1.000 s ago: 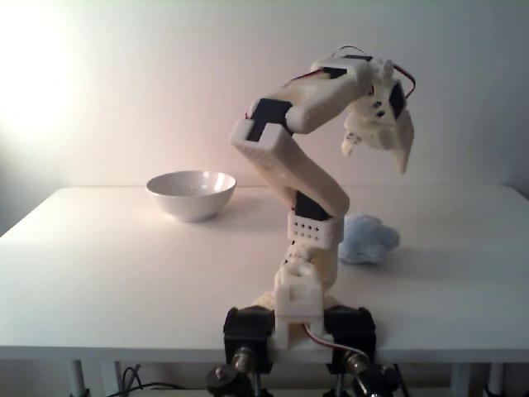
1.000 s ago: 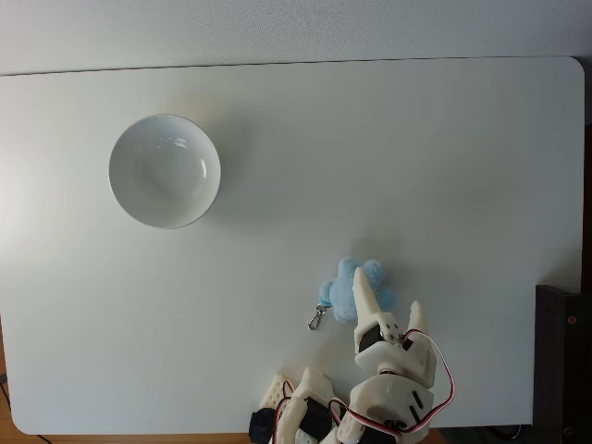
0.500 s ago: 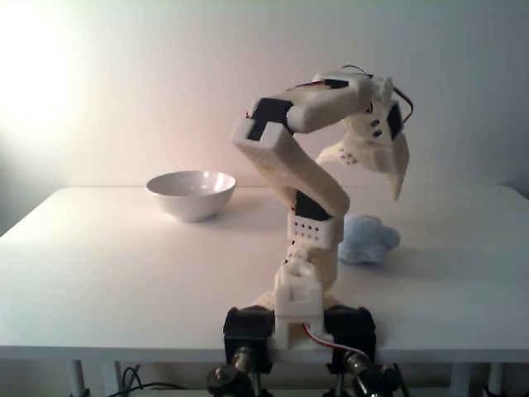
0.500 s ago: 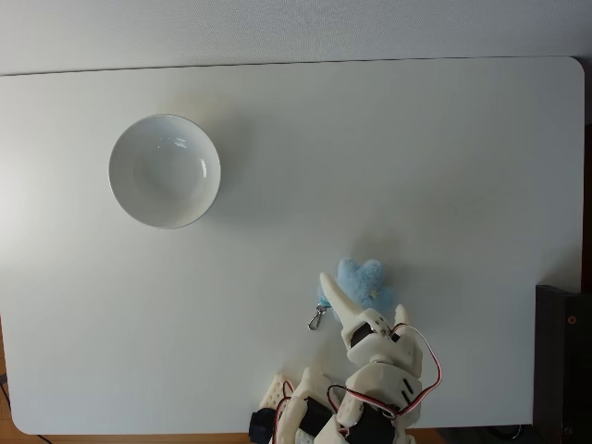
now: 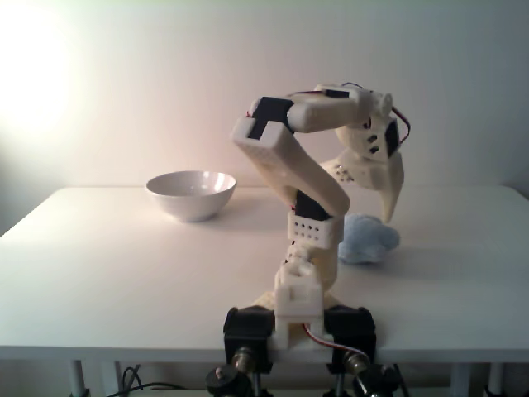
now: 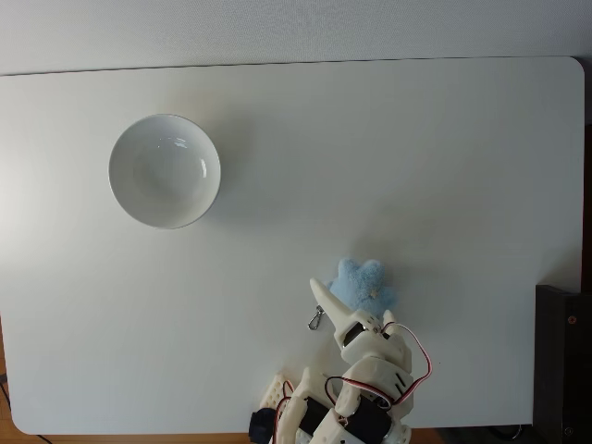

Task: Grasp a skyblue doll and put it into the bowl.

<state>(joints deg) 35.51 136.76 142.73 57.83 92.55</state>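
Doll (image 6: 362, 286) sits on the table near my base, well apart from bowl (image 6: 165, 170); my gripper (image 5: 364, 194) has dropped and pulled back over a second, jaws spread above it; descent next.

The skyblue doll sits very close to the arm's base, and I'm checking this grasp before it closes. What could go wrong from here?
The gripper hangs above the skyblue doll, toward its near edge, so the fingers may pinch only fuzz and slip off. The keyring clasp lies loose on the table and could snag. The bowl stands far across the table, so a weak hold might drop the doll on the way.
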